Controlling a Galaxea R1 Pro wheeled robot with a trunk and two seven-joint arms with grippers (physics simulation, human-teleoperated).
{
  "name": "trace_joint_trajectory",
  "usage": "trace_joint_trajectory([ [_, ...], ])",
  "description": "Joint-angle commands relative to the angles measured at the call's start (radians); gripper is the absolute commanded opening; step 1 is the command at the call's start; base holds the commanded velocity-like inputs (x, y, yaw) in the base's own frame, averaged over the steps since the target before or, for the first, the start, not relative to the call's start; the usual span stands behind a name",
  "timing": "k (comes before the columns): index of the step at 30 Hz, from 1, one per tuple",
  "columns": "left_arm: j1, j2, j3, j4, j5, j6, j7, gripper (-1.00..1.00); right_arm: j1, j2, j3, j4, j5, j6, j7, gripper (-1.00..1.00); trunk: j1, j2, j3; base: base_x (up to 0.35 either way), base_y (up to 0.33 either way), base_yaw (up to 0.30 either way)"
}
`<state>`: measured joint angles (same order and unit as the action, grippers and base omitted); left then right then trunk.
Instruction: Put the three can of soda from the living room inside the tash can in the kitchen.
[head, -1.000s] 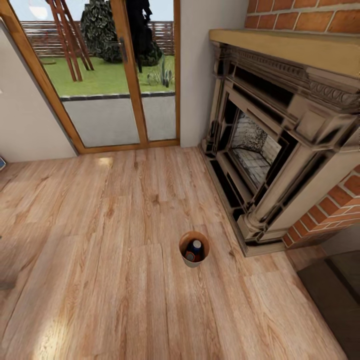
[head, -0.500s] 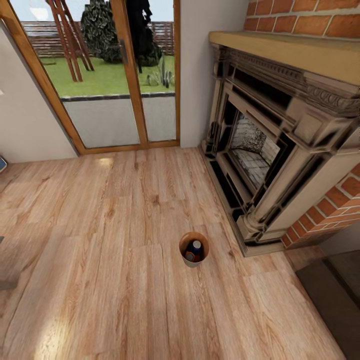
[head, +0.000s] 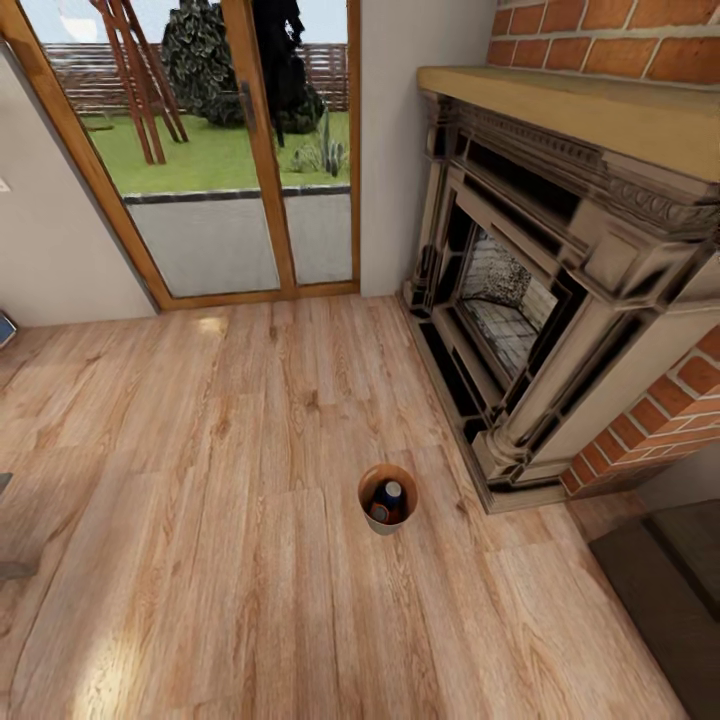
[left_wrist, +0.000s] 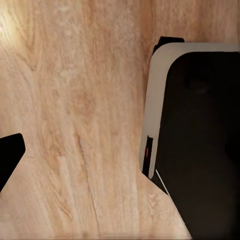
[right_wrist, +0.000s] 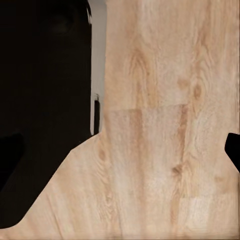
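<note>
The small round bin (head: 388, 498), grey outside with an orange-brown rim, stands on the light wood floor just left of the fireplace's near corner. Inside it I see a blue can with a silver top (head: 393, 491) and an orange can (head: 380, 514) beside it; a third can is not visible. My left gripper (left_wrist: 120, 160) hangs over bare floor, one dark fingertip (left_wrist: 10, 157) at the picture's edge, nothing between the fingers. My right gripper (right_wrist: 120, 150) is likewise over bare floor, with one fingertip (right_wrist: 233, 150) at the edge.
A carved fireplace (head: 540, 300) under a brick chimney (head: 610, 35) lines the right side. Wood-framed glass doors (head: 225, 150) are at the back. A dark low block (head: 665, 600) sits at the lower right. The robot's black, white-edged body (left_wrist: 200, 140) is beside each gripper.
The head view has shifted very slightly. The bin and the cans in it have not moved.
</note>
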<state>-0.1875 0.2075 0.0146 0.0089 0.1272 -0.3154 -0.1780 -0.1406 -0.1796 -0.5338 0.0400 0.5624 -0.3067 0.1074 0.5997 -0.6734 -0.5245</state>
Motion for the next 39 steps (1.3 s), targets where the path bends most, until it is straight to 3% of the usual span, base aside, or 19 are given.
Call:
trace_joint_trajectory([
  [1, 0.000, 0.000, -0.008, 0.000, 0.000, 0.001, 0.000, 1.00, 0.001, -0.004, 0.000, 0.000, -0.008, 0.000, 0.000, 1.00, -0.004, 0.007, 0.003, 0.000, 0.000, 0.000],
  [10, 0.000, 0.000, -0.036, 0.000, 0.002, 0.019, 0.001, 1.00, 0.008, -0.038, 0.000, 0.000, -0.053, -0.002, 0.000, 1.00, -0.038, 0.070, 0.031, 0.000, 0.000, 0.000],
  [20, 0.002, 0.024, -0.037, 0.001, 0.003, 0.037, 0.002, 1.00, 0.016, -0.052, 0.000, 0.000, -0.058, -0.033, 0.000, 1.00, -0.077, 0.140, 0.063, 0.000, 0.000, 0.000],
  [27, 0.005, 0.029, -0.037, 0.002, 0.002, 0.045, 0.002, 1.00, 0.036, -0.064, 0.000, 0.000, -0.059, -0.078, 0.000, 1.00, -0.104, 0.189, 0.085, 0.000, 0.000, 0.000],
  [39, 0.038, 0.032, -0.038, 0.000, 0.004, 0.088, 0.010, 1.00, 0.043, -0.066, 0.000, 0.000, -0.061, -0.090, 0.000, 1.00, -0.150, 0.273, 0.122, 0.000, 0.000, 0.000],
])
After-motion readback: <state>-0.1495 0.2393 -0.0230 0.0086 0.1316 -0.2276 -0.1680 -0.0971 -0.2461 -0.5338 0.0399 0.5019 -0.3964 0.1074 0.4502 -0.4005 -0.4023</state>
